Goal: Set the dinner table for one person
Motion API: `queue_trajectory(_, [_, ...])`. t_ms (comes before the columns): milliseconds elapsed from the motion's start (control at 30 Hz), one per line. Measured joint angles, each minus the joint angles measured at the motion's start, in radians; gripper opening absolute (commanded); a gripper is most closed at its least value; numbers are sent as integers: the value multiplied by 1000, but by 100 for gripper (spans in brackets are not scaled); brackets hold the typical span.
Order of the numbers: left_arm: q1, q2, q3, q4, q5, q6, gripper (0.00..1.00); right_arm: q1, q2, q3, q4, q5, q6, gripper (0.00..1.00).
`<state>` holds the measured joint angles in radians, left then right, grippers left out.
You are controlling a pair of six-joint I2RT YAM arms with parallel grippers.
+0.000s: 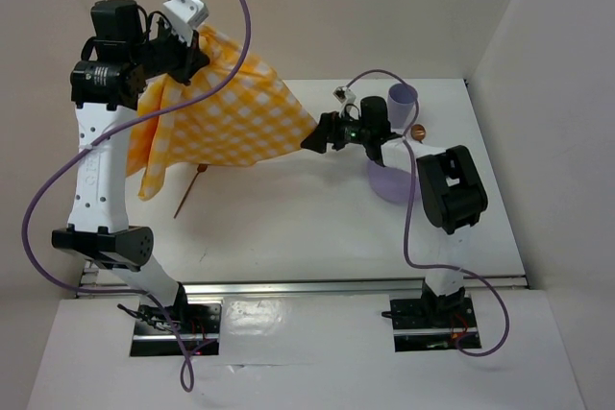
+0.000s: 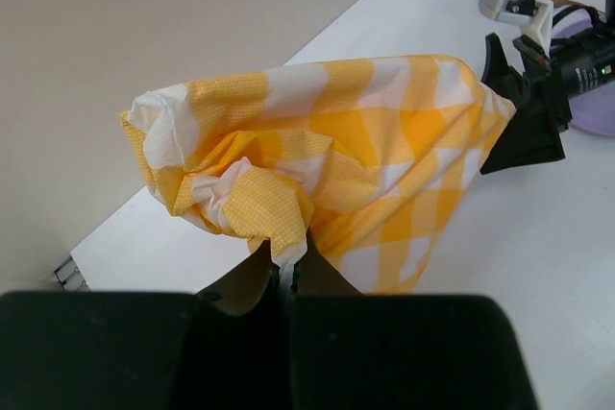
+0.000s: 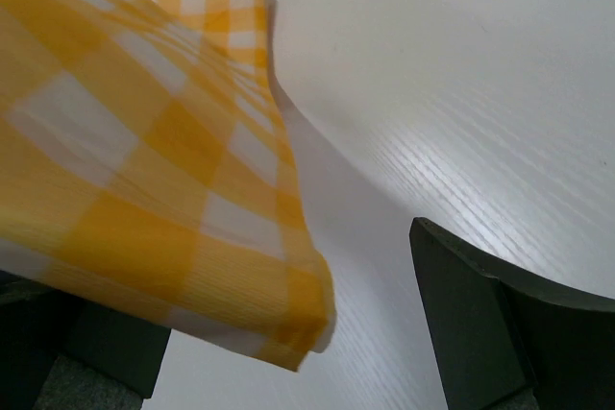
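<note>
The dinner table (image 1: pixel 317 228) lies flat and white beneath both my arms, and above it hangs the yellow-and-white checked cloth (image 1: pixel 231 112). The cloth is lifted off the surface on my left and slopes down toward the middle of the table.

Only the top view shows the whole spread. The cloth runs from my raised left gripper (image 1: pixel 197 50) to my right gripper (image 1: pixel 312 139), and a thin brown stick (image 1: pixel 187 194) lies on the table under its lower edge. A purple cup (image 1: pixel 403 101), a purple bowl (image 1: pixel 389 182) and a small round brown object (image 1: pixel 418 131) sit on the right side of the table.

My left wrist view shows the grip. The left gripper (image 2: pixel 286 271) is pressed closed on a bunched corner of the cloth (image 2: pixel 384 160). The table (image 2: pixel 538 237) is well below it, and my right gripper (image 2: pixel 524 132) is at the cloth's far corner.

My right wrist view shows what the top view cannot. The right gripper (image 3: pixel 269 295) is spread wide. The cloth's corner (image 3: pixel 144 141) drapes over one finger and stays clear of the other, so nothing is pinched. The table (image 3: pixel 461 93) lies close beneath this gripper, with the cloth's shadow on it.
</note>
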<state>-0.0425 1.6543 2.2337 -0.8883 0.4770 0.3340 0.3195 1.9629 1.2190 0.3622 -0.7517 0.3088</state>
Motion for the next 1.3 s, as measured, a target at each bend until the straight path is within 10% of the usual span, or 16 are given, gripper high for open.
queue_trajectory(533, [0,-8,-47,-2,-9,-2,0,-36,67,23,126,-131,58,100])
queue_trajectory(1300, [0,-8,-8,-10,-35,-1,0,82,-25,224,-400,-22,-466,89])
